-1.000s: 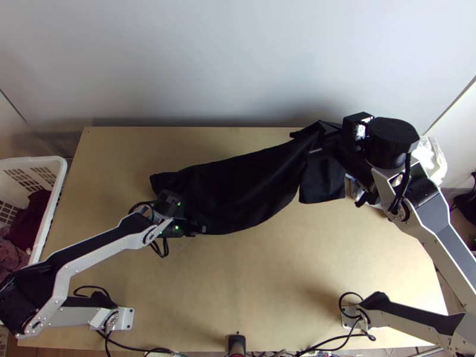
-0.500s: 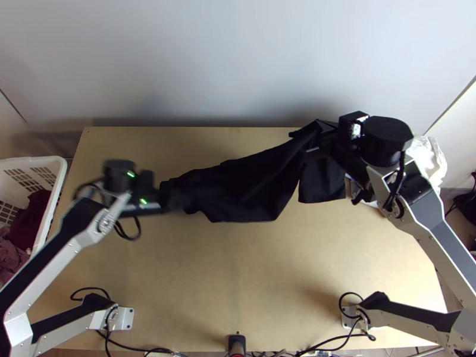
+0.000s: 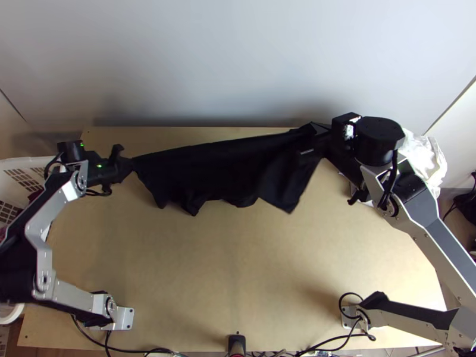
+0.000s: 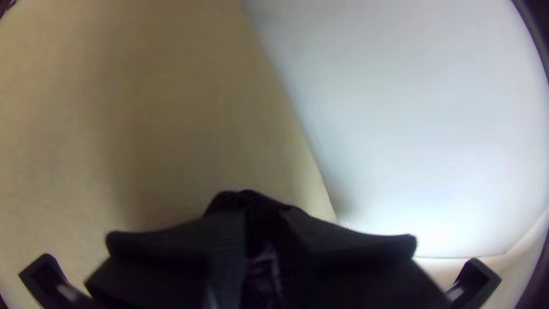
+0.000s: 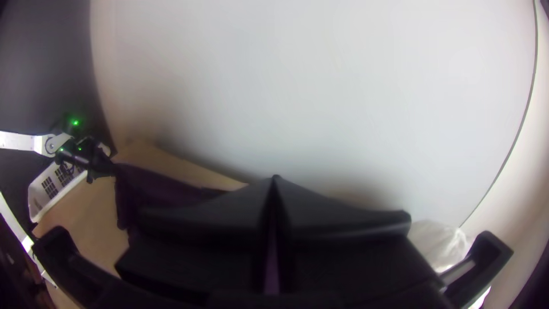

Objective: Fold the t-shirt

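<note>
A black t-shirt (image 3: 226, 169) stretches side to side above the desk (image 3: 238, 268), left jaws (image 3: 129, 166) and right jaws (image 3: 312, 143) each pinching an end, loose edge toward the arms' bases (image 3: 126, 319).

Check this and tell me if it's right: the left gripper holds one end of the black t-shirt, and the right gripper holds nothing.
Wrong about the right gripper: the top view shows it holding the other end of the black t-shirt, which stretches between both grippers. The left gripper does hold one end, as you say.
</note>
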Controlling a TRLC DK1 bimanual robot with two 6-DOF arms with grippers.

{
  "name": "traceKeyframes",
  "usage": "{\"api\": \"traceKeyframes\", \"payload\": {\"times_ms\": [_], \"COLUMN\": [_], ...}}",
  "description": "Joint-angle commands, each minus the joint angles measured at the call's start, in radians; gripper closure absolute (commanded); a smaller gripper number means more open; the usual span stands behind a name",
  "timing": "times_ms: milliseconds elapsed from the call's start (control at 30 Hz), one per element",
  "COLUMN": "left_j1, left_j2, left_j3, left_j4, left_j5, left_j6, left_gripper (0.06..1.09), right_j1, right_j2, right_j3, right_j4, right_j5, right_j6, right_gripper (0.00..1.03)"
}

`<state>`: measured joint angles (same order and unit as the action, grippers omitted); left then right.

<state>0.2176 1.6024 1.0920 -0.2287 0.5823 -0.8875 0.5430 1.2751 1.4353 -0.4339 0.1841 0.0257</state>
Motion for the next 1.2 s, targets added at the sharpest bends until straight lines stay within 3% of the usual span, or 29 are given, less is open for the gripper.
{"api": "traceKeyframes", "payload": {"times_ms": [0, 300, 567, 733, 967, 1167], "left_j1": [0.103, -0.05, -0.23, -0.414, -0.543, -0.546], "left_j2": [0.16, -0.105, -0.262, -0.263, -0.173, -0.045], "left_j3": [0.022, -0.081, -0.037, -0.156, -0.165, -0.124], "left_j4": [0.029, -0.113, -0.221, -0.115, -0.057, 0.015], "left_j5": [-0.068, -0.079, -0.006, -0.058, -0.098, -0.15], "left_j6": [0.012, 0.116, 0.062, 0.033, 0.038, 0.059], "left_gripper": [0.12, 0.12, 0.12, 0.12, 0.12, 0.12], "right_j1": [0.006, 0.008, 0.008, 0.008, 0.005, 0.003], "right_j2": [0.0, 0.0, 0.003, 0.001, -0.005, -0.005], "right_j3": [-0.003, -0.006, -0.007, -0.006, -0.009, -0.006], "right_j4": [-0.002, -0.002, 0.0, 0.0, -0.002, -0.003], "right_j5": [0.0, 0.0, 0.002, 0.002, 0.002, 0.002], "right_j6": [0.0, 0.002, 0.0, 0.0, -0.001, -0.003], "right_gripper": [1.0, 1.0, 1.0, 1.0, 1.0, 1.0]}}
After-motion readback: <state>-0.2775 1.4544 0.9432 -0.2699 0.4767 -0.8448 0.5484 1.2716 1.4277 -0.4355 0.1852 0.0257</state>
